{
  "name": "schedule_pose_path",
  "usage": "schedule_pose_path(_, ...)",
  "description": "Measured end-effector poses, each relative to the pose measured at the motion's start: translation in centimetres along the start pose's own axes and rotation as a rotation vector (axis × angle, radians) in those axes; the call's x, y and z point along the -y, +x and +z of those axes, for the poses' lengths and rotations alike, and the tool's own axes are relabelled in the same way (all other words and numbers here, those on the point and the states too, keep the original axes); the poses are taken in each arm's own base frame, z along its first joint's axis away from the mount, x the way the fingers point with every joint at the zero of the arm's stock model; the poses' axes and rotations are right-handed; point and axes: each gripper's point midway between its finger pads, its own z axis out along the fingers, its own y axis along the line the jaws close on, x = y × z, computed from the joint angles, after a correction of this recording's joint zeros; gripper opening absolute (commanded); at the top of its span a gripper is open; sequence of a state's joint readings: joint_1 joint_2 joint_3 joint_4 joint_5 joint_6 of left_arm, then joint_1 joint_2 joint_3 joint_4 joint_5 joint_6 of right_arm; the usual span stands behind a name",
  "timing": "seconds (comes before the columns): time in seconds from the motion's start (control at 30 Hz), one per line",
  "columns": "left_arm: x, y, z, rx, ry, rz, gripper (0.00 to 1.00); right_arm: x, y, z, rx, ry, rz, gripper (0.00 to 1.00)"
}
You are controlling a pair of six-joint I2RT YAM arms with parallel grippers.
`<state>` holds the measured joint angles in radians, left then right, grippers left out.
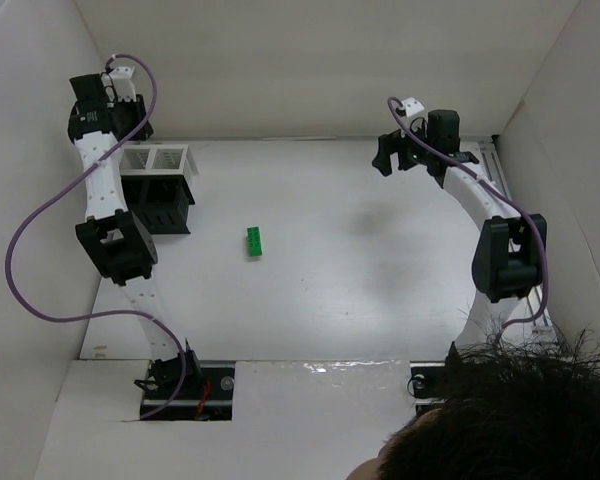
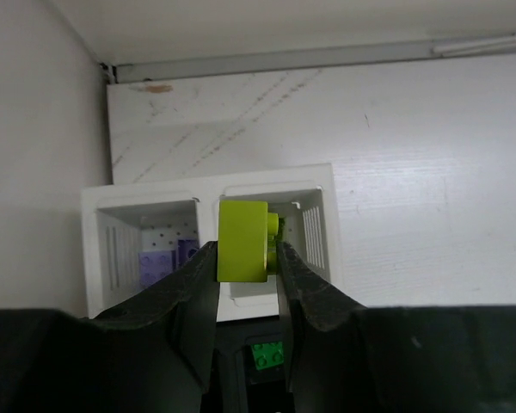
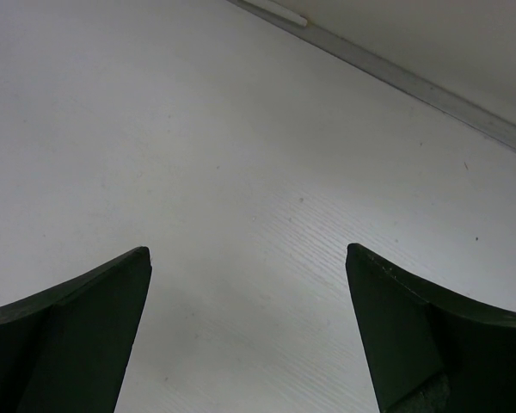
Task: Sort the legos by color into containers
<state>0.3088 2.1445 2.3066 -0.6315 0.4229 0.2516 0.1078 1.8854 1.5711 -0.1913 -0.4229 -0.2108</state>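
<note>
left gripper (image 2: pixel 248 262) pinches smooth yellow-green brick (image 2: pixel 241 237), studs sideways against one finger; right gripper (image 3: pixel 248 251) fingers spread wide.

We've got the left arm (image 1: pixel 108 195) rising from its base at the near left edge. The elbow is bent partway up and the forearm reaches into the far-left corner, wrist pitched down. The left gripper (image 2: pixel 248 251) has its jaws drawn in close, pinching a yellow-green lego (image 2: pixel 242 241) right at the fingertips (image 2: pixel 202 275). The lego sits upright with one flat face toward the wrist camera.

Our right arm (image 1: pixel 500 235) climbs along the right side, elbow bent, forearm angling inward at the far right. We see the right gripper (image 3: pixel 249 258) tilted down and forward, jaws spread wide. The two arms sit well apart, one on each side.
</note>
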Motion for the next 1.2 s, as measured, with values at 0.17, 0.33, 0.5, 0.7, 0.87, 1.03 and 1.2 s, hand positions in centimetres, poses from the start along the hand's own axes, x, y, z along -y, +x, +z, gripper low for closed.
schedule_pose_path(0.17,2.3,1.3,0.8,-0.053,0.063,0.019,0.03,-0.4,-0.5,0.5,0.019,-0.006,0.022,0.99)
schedule_pose_path(0.33,3.6,1.3,1.2,-0.053,0.093,0.033,0.11,-0.4,-0.9,0.7,0.027,-0.006,0.038,0.99)
schedule_pose_path(0.5,3.4,1.9,1.8,-0.06,0.086,0.024,0.12,-0.2,-1.6,1.1,0.046,-0.004,0.045,0.99)
schedule_pose_path(0.7,3.4,4.7,3.0,-0.119,0.097,-0.003,0.18,-0.3,-1.8,1.1,0.051,-0.004,0.049,0.99)
schedule_pose_path(0.87,3.5,6.4,3.3,-0.163,0.097,-0.024,0.29,-0.5,-2.1,1.2,0.055,-0.008,0.052,0.99)
schedule_pose_path(1.03,3.3,6.0,3.4,-0.152,0.085,-0.028,0.43,-0.5,-2.4,1.5,0.059,-0.009,0.054,0.99)
schedule_pose_path(1.2,3.0,5.8,3.7,-0.145,0.074,-0.029,0.54,-0.3,-2.6,1.7,0.063,-0.009,0.059,0.99)
